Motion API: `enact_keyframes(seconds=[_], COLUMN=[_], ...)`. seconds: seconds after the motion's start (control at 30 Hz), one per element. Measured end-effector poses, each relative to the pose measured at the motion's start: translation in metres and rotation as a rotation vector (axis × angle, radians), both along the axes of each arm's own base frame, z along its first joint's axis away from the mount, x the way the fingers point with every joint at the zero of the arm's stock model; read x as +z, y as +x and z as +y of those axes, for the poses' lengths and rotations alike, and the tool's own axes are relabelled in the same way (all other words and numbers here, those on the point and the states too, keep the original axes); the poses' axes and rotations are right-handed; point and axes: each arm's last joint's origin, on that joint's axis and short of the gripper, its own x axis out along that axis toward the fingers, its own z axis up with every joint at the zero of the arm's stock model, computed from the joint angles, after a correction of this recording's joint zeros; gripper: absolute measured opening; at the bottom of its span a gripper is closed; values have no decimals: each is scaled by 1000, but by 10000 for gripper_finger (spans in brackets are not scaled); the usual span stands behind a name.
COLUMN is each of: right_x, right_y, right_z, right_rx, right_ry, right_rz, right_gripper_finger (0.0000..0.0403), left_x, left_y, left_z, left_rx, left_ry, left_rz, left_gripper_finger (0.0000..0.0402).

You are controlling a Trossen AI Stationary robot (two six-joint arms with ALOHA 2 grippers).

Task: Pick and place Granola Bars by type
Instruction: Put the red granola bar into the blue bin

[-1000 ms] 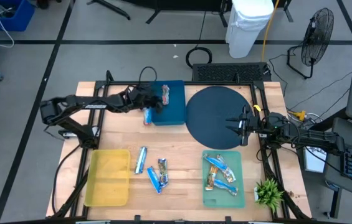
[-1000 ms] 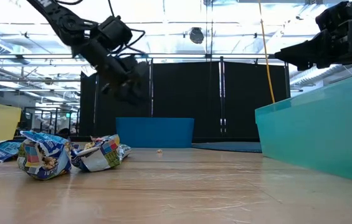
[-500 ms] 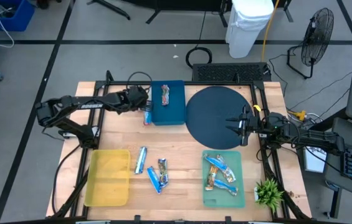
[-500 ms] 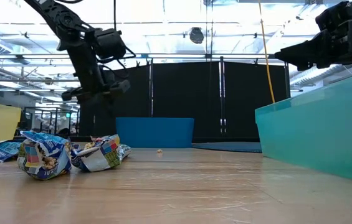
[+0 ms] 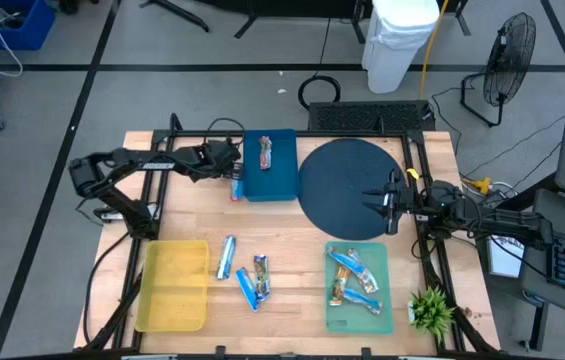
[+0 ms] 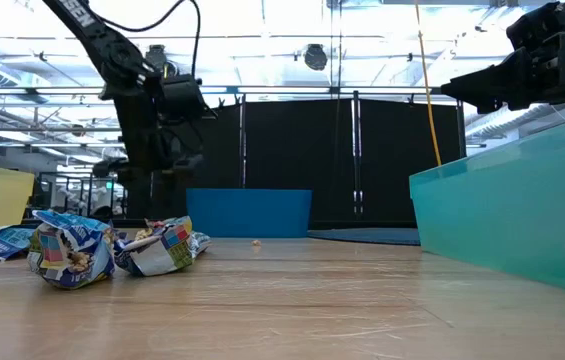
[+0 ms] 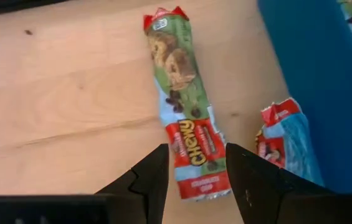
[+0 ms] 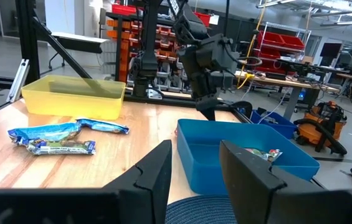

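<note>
My left gripper [image 5: 228, 163] hangs open over the bare table just left of the blue tray [image 5: 280, 180]. In the left wrist view its fingers [image 7: 194, 155] stand on either side of a green-and-red bar [image 7: 185, 134] that lies flat on the wood, without touching it. A second red-and-blue bar [image 7: 283, 149] lies against the tray's wall. One reddish bar [image 5: 266, 153] lies in the blue tray. Several blue bars [image 5: 354, 278] lie in the teal tray [image 5: 383, 318]. Three blue bars [image 5: 244, 270] lie loose on the table. My right gripper [image 5: 388, 203] waits open over the round dark mat [image 5: 342, 180].
An empty yellow tray [image 5: 174, 287] stands at the near left. A small green plant [image 5: 430, 310] stands at the table's near right corner. Black frame rails run along the table's left and right edges. The three loose bars lie between the yellow and teal trays.
My left gripper has gone from over the blue tray toward the table's left edge, off the tray, and now hangs over the bars beside it. The bars and trays have stayed where they were.
</note>
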Motion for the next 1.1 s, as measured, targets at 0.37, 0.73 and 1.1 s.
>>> enact_keyframes(seconds=[0.37,0.73,1.1], right_x=[0,0,0], right_y=[0,0,0], right_z=[0,0,0], right_rx=[0,0,0], right_ry=[0,0,0], right_rz=[0,0,0], right_gripper_finger=[125,125,125], left_x=[-24,-27,-30], left_y=[8,8,0], left_z=[4,4,-1], left_rx=[-29,-20,2], left_ry=[-114,-126,-180], left_rz=[-6,2,77], left_gripper_finger=[163,163,163])
